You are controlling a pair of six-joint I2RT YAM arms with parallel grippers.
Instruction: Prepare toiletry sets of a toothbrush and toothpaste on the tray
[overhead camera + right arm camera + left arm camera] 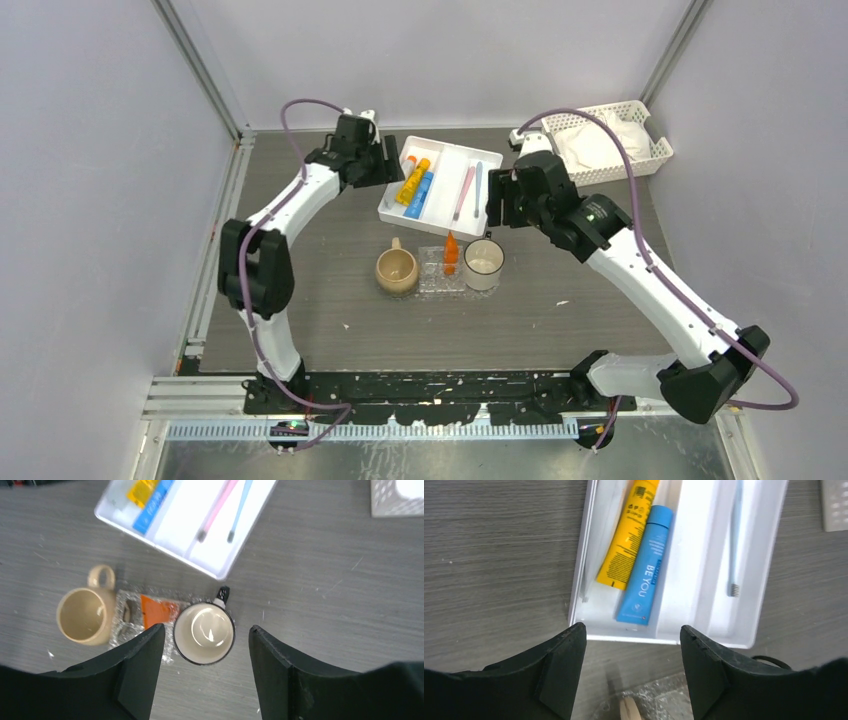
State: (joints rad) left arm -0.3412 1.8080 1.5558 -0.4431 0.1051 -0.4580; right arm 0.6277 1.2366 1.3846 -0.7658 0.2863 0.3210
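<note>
A clear textured tray (434, 280) lies mid-table with an orange toothpaste tube (451, 253) on it, also seen as the orange tube (157, 611) on the tray (122, 627) in the right wrist view. Yellow toothpaste (626, 535) and blue toothpaste (646, 567) lie side by side in a white compartmented tray (392, 208). A pink toothbrush (217, 507) and a blue toothbrush (240, 507) lie in its right compartments. My left gripper (385, 165) hovers open at that white tray's left end. My right gripper (497, 205) hangs open beside its right edge, holding nothing.
A beige mug (396, 270) stands left of the clear tray and a white mug (484, 264) at its right edge. A white slotted basket (610, 140) sits at the back right. Grey walls close in both sides.
</note>
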